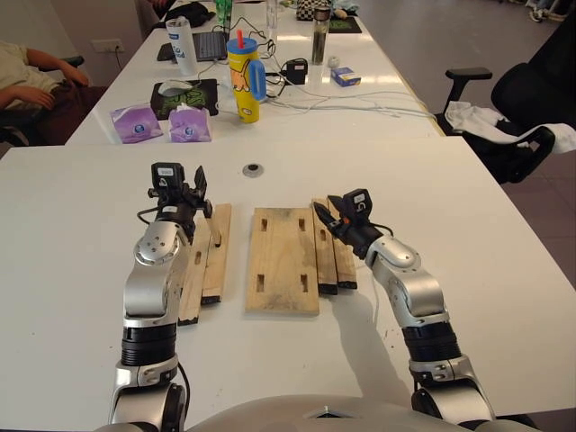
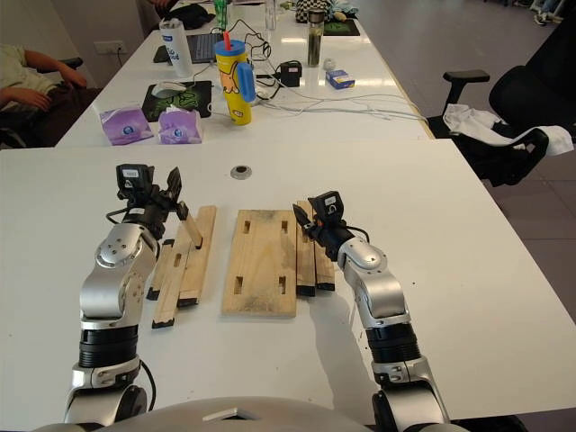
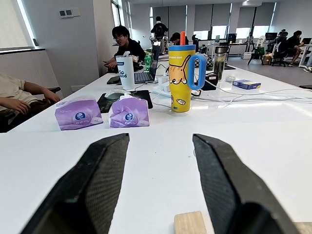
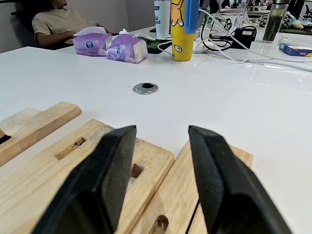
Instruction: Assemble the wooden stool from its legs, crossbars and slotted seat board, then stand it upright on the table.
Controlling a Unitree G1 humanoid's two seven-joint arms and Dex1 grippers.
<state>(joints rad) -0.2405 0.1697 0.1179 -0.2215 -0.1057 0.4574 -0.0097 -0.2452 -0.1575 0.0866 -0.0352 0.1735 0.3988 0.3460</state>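
The slotted seat board (image 1: 283, 259) lies flat in the middle of the white table (image 1: 468, 225). To its left lie several leg and crossbar pieces (image 1: 214, 256), and more such pieces (image 1: 335, 252) lie side by side against its right edge. My left gripper (image 1: 186, 193) is open, just above the far end of the left pieces, and one wooden end (image 3: 190, 224) shows between its fingers (image 3: 97, 180). My right gripper (image 1: 322, 216) is open too, low over the far end of the right pieces (image 4: 214, 165), beside the seat board (image 4: 73, 151).
A round metal grommet (image 1: 253, 169) sits in the table just beyond the board. Farther back are two purple tissue packs (image 1: 162, 123), a yellow cup (image 1: 245, 79), cables and a laptop. An office chair (image 1: 513, 108) stands off the table's right side.
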